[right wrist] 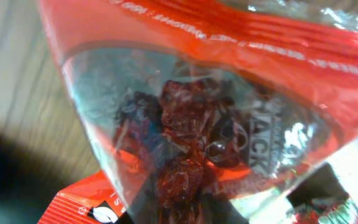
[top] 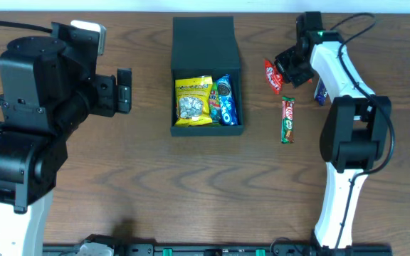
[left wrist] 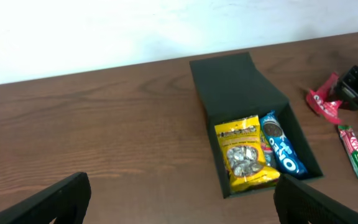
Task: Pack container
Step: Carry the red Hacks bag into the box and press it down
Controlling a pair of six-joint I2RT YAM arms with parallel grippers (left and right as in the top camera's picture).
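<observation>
R claw [top: 290,67] is down on the red packet [top: 272,75], upper right of frame. Wrist cam is all wrapper, so I can't tell if the jaws have bitten. I'd confirm a firm pinch on the packet end, lift straight, carry it left and release low over the box [top: 203,43], top centre, lid back. L claw [top: 124,90], left-centre, is wide open and empty.

Count, near to far:
- On bench [top: 155,178]: 1 bar [top: 287,119], 1 blue packet [top: 320,91] half hidden by arm, 1 red.
- In box: 1 yellow pack [top: 193,99], 1 green pack, 1 Oreo pack [top: 226,99].
</observation>
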